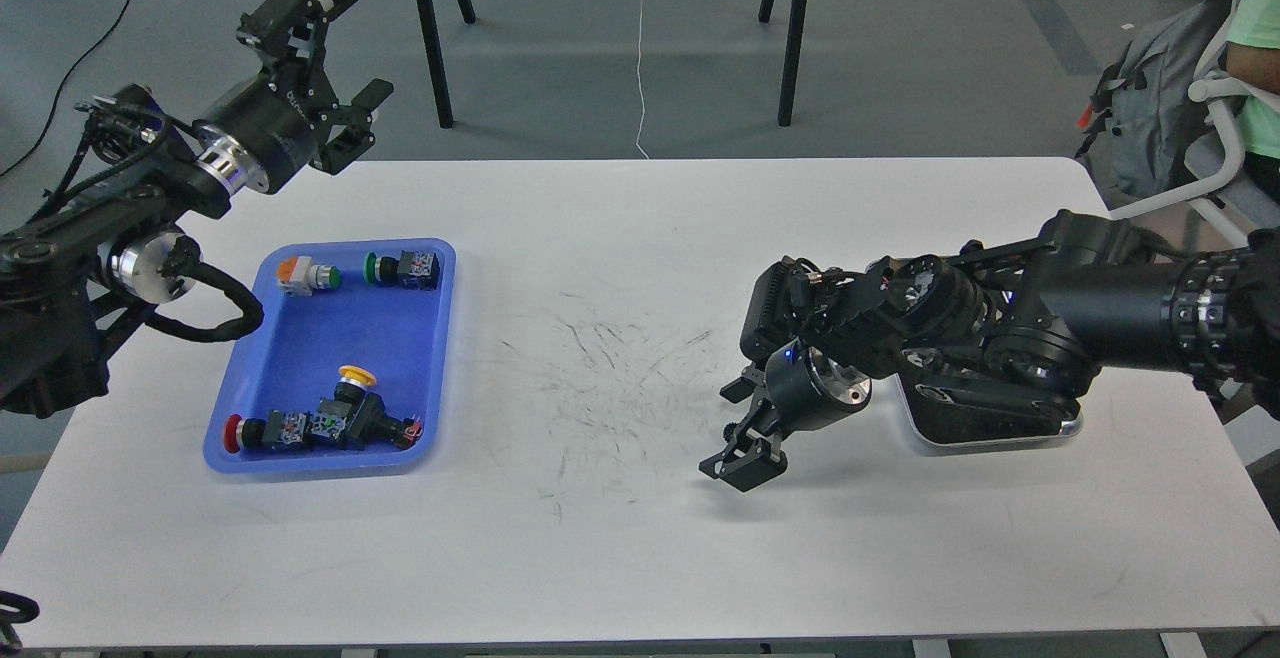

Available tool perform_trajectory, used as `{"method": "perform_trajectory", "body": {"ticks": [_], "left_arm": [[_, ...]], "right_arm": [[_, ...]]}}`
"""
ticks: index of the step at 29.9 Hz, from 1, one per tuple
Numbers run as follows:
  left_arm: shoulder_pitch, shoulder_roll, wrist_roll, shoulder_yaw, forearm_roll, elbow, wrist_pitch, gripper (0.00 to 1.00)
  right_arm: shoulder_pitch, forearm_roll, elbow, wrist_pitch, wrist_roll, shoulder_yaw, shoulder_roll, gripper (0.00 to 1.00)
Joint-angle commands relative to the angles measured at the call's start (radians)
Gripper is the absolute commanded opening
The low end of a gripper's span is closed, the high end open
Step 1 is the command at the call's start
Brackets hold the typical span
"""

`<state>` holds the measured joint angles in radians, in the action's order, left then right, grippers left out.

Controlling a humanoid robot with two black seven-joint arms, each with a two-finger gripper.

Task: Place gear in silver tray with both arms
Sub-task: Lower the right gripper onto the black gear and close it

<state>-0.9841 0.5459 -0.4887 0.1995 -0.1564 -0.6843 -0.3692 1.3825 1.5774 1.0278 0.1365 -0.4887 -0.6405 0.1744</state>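
Note:
The gear shows between the fingers of my right gripper. That gripper points down at the table left of the silver tray, with its fingers apart and their tips close to the surface. The silver tray lies at the right of the white table, mostly hidden under my right arm. My left gripper is open and empty, raised above the table's far left corner.
A blue plastic tray with several push-button switches sits at the left. Chair legs stand beyond the far edge. A person and a backpack are at the far right.

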Motion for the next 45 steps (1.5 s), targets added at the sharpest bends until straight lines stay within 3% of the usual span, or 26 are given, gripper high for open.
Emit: {"method": "perform_trajectory", "body": {"ticks": [1, 17, 21, 23, 29, 31, 45], "left_arm": [[0.002, 0.0, 0.0, -0.002, 0.0, 0.0, 0.0, 1.0], [0.004, -0.001, 0.0, 0.011, 0.0, 0.0, -0.004, 1.0], [0.002, -0.001, 0.0, 0.011, 0.0, 0.0, -0.004, 1.0], [0.002, -0.001, 0.0, 0.011, 0.0, 0.0, -0.004, 1.0], [0.002, -0.003, 0.0, 0.009, 0.0, 0.0, -0.004, 1.0], [0.005, -0.001, 0.0, 0.009, -0.002, 0.0, -0.002, 1.0], [0.002, 0.002, 0.0, 0.005, -0.002, 0.0, -0.004, 1.0]], "right_arm": [[-0.002, 0.01, -0.008, 0.0, 0.0, -0.011, -0.007, 0.85], [-0.008, 0.021, -0.045, -0.002, 0.0, -0.042, -0.019, 0.62], [-0.01, 0.023, -0.045, -0.009, 0.0, -0.042, -0.019, 0.61], [-0.01, 0.023, -0.046, -0.009, 0.0, -0.044, -0.019, 0.52], [-0.011, 0.023, -0.061, -0.012, 0.0, -0.044, -0.033, 0.48], [-0.008, 0.023, -0.063, -0.012, 0.0, -0.044, -0.035, 0.39], [-0.002, 0.05, -0.075, -0.014, 0.0, -0.045, -0.035, 0.08]]}}
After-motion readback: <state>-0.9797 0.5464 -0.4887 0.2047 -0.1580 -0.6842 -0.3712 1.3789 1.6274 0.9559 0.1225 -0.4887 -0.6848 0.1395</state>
